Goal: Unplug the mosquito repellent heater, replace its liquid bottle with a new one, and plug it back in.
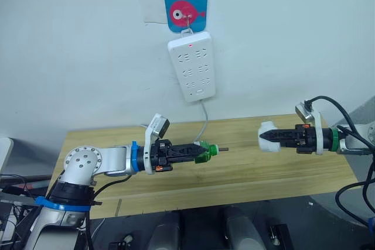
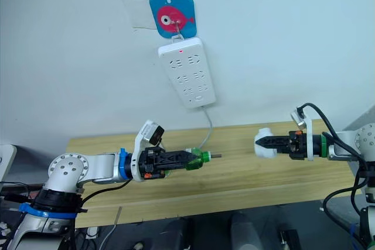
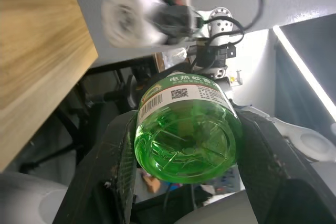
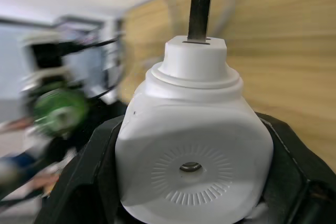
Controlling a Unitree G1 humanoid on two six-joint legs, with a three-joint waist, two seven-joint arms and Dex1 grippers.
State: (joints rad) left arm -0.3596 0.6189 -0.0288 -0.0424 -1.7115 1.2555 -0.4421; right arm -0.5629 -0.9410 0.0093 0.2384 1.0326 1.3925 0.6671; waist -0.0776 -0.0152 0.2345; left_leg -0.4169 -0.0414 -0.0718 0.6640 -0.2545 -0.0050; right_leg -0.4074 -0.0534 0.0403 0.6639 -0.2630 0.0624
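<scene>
The left gripper (image 1: 202, 151) is clamped on a green liquid bottle (image 1: 206, 149), held level above the wooden table (image 1: 246, 171), its wick aimed toward the right arm; the right gripper (image 1: 265, 136) grips the white mosquito repellent heater (image 1: 267, 137) well apart from it; a white power strip (image 1: 191, 65) hangs on the wall above.

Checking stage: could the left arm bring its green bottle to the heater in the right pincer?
Probably yes: bottle in the left pincer and heater in the right pincer face each other over the table, nothing between.
</scene>
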